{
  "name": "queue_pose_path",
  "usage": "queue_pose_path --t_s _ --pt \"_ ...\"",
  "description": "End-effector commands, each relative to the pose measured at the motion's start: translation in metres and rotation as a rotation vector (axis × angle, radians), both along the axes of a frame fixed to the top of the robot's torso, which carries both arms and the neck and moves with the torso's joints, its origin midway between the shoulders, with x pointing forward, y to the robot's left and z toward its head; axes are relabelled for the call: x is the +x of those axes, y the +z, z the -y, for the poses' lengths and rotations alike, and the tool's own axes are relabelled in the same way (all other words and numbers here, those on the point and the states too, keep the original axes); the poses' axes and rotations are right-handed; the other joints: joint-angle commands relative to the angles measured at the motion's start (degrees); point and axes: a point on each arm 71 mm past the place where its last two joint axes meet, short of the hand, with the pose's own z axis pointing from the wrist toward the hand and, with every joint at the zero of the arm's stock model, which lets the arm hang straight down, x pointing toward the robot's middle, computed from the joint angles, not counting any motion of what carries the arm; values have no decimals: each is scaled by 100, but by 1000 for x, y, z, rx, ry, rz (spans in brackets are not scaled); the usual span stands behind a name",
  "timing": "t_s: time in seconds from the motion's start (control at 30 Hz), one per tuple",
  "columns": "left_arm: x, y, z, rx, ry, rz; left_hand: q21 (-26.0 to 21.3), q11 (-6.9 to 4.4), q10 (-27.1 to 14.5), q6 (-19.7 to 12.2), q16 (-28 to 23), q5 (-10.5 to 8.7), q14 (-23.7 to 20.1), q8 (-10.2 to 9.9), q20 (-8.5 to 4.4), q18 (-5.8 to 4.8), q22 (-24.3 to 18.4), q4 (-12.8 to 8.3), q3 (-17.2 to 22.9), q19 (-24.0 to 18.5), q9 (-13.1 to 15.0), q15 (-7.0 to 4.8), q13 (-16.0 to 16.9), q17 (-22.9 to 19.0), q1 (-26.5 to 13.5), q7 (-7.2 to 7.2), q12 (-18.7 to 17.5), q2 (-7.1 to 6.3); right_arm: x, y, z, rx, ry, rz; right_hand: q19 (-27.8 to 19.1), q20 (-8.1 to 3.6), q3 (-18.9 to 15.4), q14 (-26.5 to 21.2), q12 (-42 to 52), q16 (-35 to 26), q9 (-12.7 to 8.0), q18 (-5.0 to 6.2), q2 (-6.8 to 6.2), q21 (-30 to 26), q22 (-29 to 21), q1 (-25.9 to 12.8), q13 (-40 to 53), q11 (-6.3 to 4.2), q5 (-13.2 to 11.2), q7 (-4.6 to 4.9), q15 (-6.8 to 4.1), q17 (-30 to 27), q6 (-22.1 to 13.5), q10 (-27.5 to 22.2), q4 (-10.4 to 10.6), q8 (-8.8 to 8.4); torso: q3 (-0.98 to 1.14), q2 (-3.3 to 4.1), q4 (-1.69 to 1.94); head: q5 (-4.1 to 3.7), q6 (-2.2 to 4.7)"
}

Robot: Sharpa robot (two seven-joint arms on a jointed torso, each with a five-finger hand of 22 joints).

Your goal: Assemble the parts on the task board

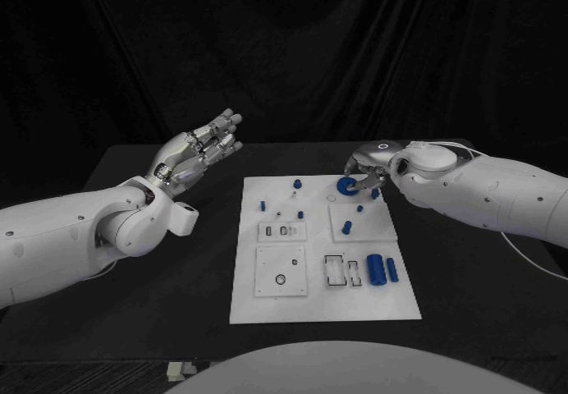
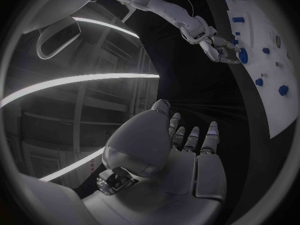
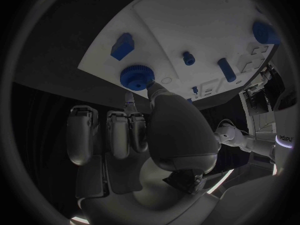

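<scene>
The white task board (image 1: 355, 295) lies mid-table and carries small blue parts. At its far right corner sits a blue toothed wheel (image 1: 350, 186). My right hand (image 1: 369, 167) reaches down onto it. In the right wrist view the thumb and a fingertip pinch the wheel (image 3: 136, 77) at its edge while the other fingers (image 3: 115, 135) stay curled back. The wheel rests on or just above the board (image 3: 187, 25). My left hand (image 1: 201, 146) is raised left of the board, fingers spread, holding nothing. The left wrist view also shows the right hand (image 2: 212, 42) at the wheel (image 2: 242, 55).
Other blue parts stand on the board: a peg (image 1: 297, 183) at the far edge, a stud (image 1: 350, 226) in the middle, and two cylinders (image 1: 375, 269) beside the near right slots. A blue block (image 3: 122, 46) lies close to the wheel. Black table surrounds the board.
</scene>
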Motion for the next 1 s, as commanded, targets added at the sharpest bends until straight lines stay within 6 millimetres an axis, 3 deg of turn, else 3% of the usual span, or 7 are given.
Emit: queue_pose_path --t_s 0.03,0.57,0.8,1.0 --pt "-1 3 2 -34 -9 40 17 43 -10 31 18 22 10 14 12 105 4 -6 31 18 8 19 -2 8 70 -6 -8 -1 -1 -3 1 -10 -9 -14 126 -6 24 610 20 17 5 13 6 -35 1089 83 1507 9 29 -1 -1 1508 61 617 -2 44 1 3 4 -3 -1" --pt "-1 3 3 -34 -14 36 21 46 -10 37 19 22 12 15 15 105 6 -12 41 24 9 23 -2 8 74 -2 -8 -6 -3 -10 1 -23 -12 -45 85 5 44 610 20 17 78 26 18 -89 1075 302 1507 27 308 20 13 1508 238 617 -42 106 1 0 -1 16 -1" --pt "-1 3 3 -34 -15 34 25 48 -8 40 20 23 14 15 18 106 7 -15 47 29 9 25 -2 9 76 0 -8 -8 -3 -10 0 -16 -1 -40 77 -6 174 610 20 17 276 30 86 -109 1089 548 1507 2 911 -13 -1 1508 650 617 -170 292 0 0 -1 25 -1" --pt "-1 3 2 -33 -16 33 26 50 -10 39 19 25 13 15 19 106 8 -17 53 31 9 27 -2 8 79 2 -8 -9 -5 -7 -2 9 17 -8 91 -25 251 610 20 17 398 25 102 -100 1107 638 1507 -18 1126 -37 -25 1508 798 617 -250 366 0 -2 0 46 -1"
